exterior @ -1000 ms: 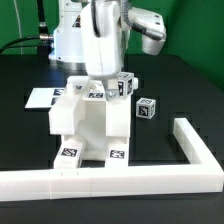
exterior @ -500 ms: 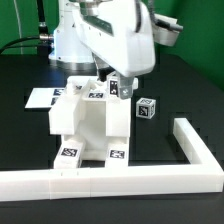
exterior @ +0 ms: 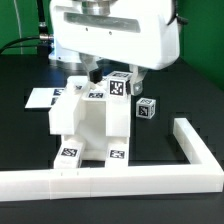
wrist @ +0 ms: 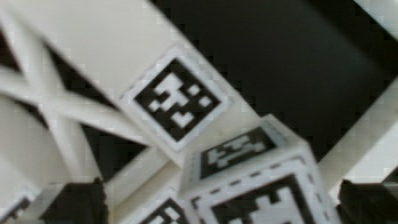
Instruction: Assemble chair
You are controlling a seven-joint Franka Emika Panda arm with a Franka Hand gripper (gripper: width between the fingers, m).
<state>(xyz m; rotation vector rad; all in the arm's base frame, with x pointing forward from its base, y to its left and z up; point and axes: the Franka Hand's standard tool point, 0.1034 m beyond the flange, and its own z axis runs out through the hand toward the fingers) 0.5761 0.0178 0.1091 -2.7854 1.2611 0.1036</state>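
On the black worktop (exterior: pixel 185 95), the chair (exterior: pixel 85 125) stands central, with a small cube (exterior: pixel 146 108) at its 3 o'clock. The tool (exterior: pixel 116 76) hangs at its 12 o'clock, spread wide either side of a tagged block (exterior: pixel 120 86).

The arm (exterior: pixel 110 35) hides most of the tool (exterior: pixel 115 77) — wrist view shows the chair (wrist: pixel 178 98) blurred, cut off.

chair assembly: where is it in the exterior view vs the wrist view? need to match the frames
Exterior view: the chair stands mid-picture on the black table, just behind the border rail.
Wrist view: the chair is close and blurred; its white tagged parts fill most of the picture.
Shared landmark: the black table, also seen as the dark ground behind the parts in the wrist view.
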